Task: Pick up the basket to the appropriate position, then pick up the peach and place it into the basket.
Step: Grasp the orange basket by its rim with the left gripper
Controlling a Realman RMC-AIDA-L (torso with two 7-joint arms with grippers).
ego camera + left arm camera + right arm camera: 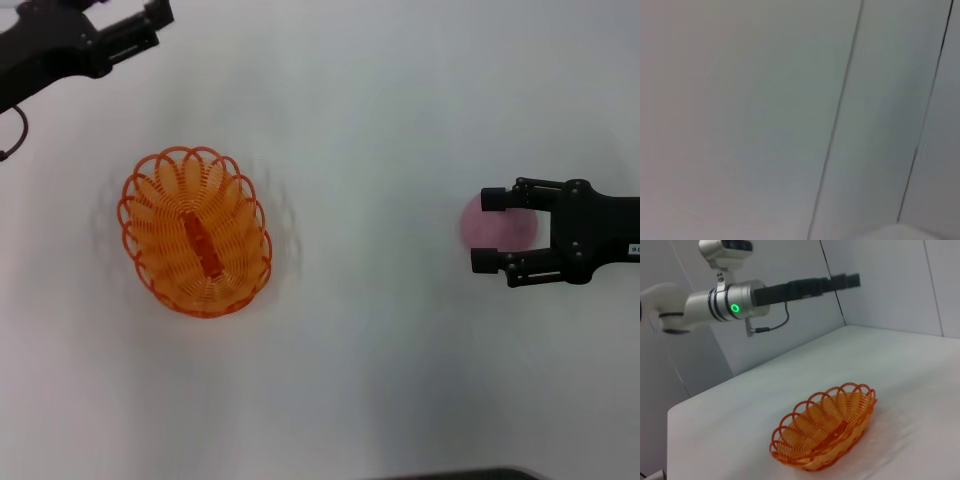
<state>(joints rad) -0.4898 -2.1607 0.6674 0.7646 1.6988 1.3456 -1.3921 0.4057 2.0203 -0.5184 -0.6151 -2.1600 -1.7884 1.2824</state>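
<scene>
Oval orange basket [196,232] of looped wire-like plastic, scalloped rim, sits on smooth white table [380,120], left of centre. Round pink peach [497,226] lies well right, between wide-spread black fingers of right gripper [489,230], not clamped. Left gripper [150,25] raised far-left, fingers wide open, holding nothing
</scene>
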